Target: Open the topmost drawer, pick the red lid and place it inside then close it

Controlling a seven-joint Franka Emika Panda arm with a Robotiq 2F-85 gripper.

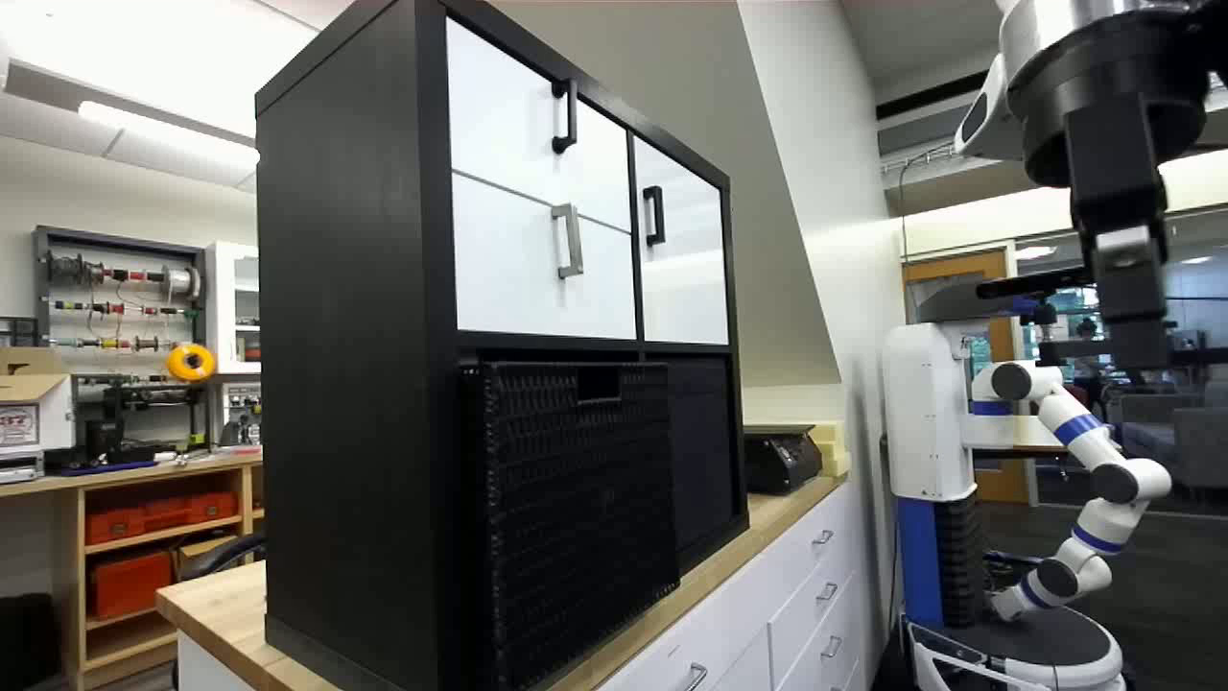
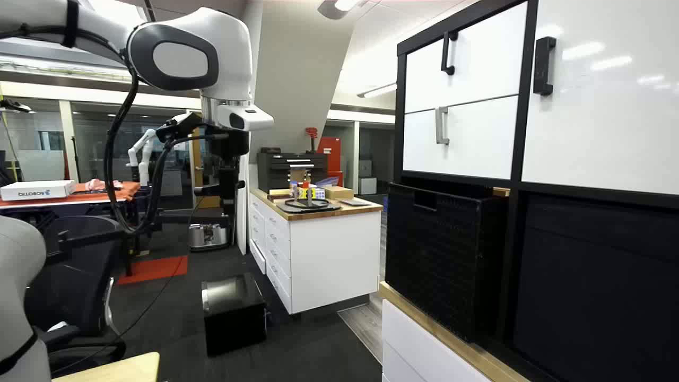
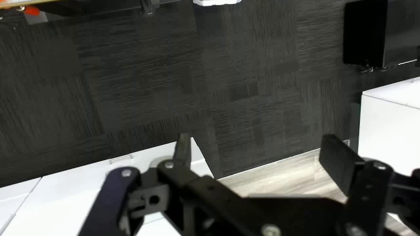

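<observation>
claw point(image 3: 257, 144) of mine is spread wide: in the wrist view the fingers point(image 3: 338, 164) stand well apart from each other, and i hold nothing between them. past the fingers i see dark carpet point(image 3: 256, 98) and a strip of pale wood floor point(image 3: 279, 177). in both exterior views the claw hangs downward from my arm point(image 2: 185, 63), in the air and well apart from the black cabinet point(image 1: 345, 288).

this cabinet stands on a wooden countertop point(image 1: 211, 600), which has white base drawers point(image 1: 715, 624) under it. on its upper part, an upper white drawer point(image 1: 499, 106) with a black handle point(image 1: 572, 113) sits directly over a lower white drawer point(image 1: 508, 264) with a silver handle point(image 1: 574, 240). both lie even with the cabinet, so they look closed. beside them is a white panel point(image 1: 691, 259) with a second black handle point(image 1: 658, 216). under the two drawers sits a black basket point(image 1: 580, 480).

in an exterior view, farther back, a dark chest point(image 2: 265, 172) with wide and shallow fronts stands at the far end of a counter point(image 2: 334, 260). its topmost drawer point(image 2: 281, 161) looks also closed, but it is too small for me to be sure of this. whether the task means this drawer or the upper white drawer, i cannot say with certainty; the claw is touching neither.
</observation>
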